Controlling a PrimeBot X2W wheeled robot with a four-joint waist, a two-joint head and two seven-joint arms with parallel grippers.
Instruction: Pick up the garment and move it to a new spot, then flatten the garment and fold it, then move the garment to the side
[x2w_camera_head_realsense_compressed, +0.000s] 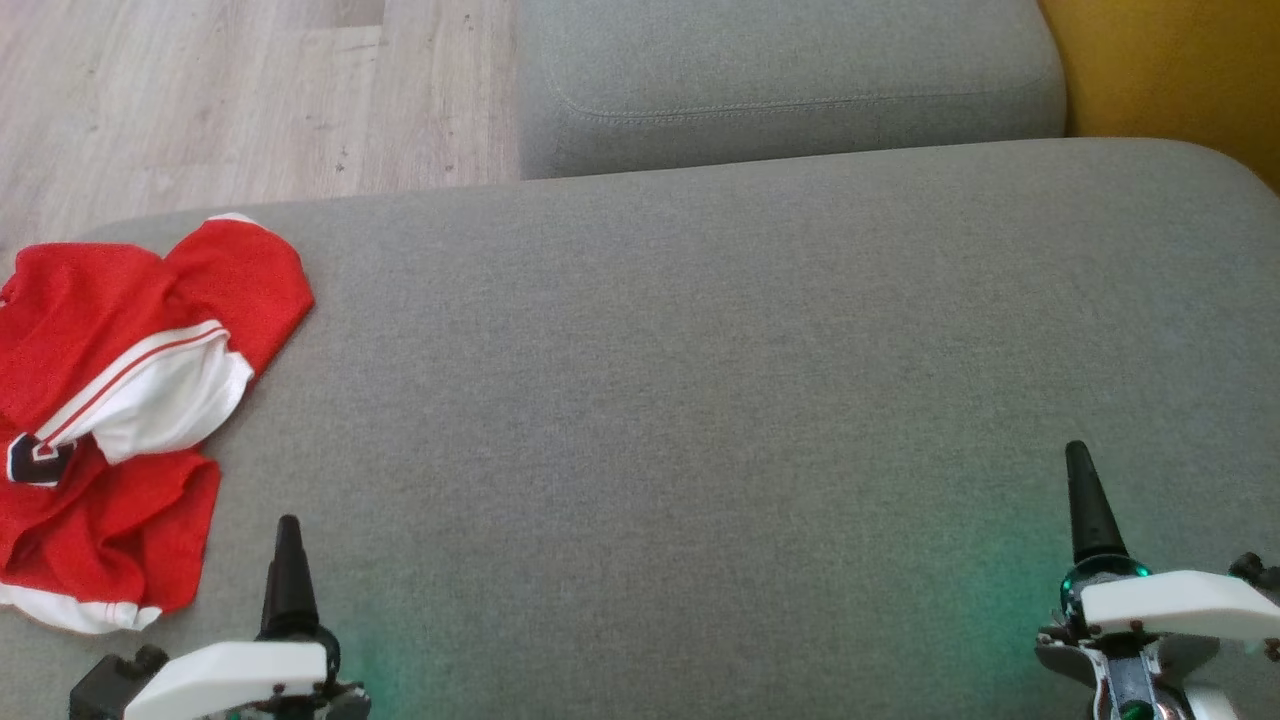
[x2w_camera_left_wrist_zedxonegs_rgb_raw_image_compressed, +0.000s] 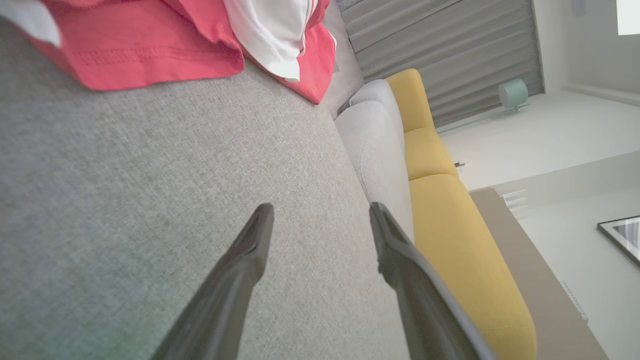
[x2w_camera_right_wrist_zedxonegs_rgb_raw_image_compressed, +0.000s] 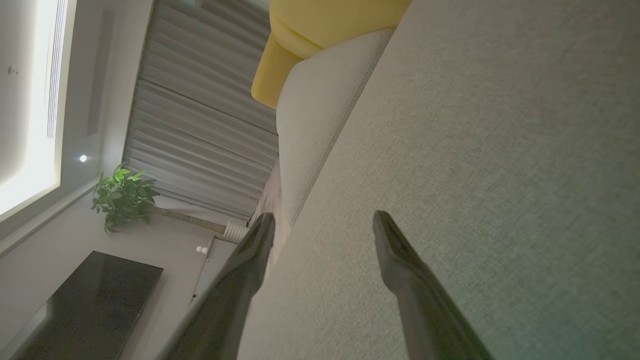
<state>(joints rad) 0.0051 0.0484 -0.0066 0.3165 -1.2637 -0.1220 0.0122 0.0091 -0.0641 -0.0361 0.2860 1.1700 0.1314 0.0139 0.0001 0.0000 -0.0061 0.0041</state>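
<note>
Garment: a red sports jersey with white panels, a white band with a thin red stripe and a dark navy badge. It lies crumpled on the grey seat cushion, against the cushion's left edge. It reaches from near the far-left corner back toward the near edge, where a white hem shows. Its left part is cut off by the border of the head view. The folds overlap, so the shape of the sleeves cannot be told.

Left gripper: at the near-left corner of the cushion, fingers pointing toward the far edge. It is near the jersey's near hem but apart from it. In the left wrist view the two dark fingers stand spread over bare grey fabric with nothing between them.

Right gripper: at the near-right corner, well apart from the jersey. In the right wrist view its jaws are likewise spread and empty above the cushion.

Surroundings: a second grey cushion lies beyond the far edge. A yellow cushion adjoins it at the far-right corner. Pale wood floor shows past the far-left corner. A faint green glow tints the fabric beside each gripper. The right wrist view also takes in grey pleated curtains and a potted plant.
</note>
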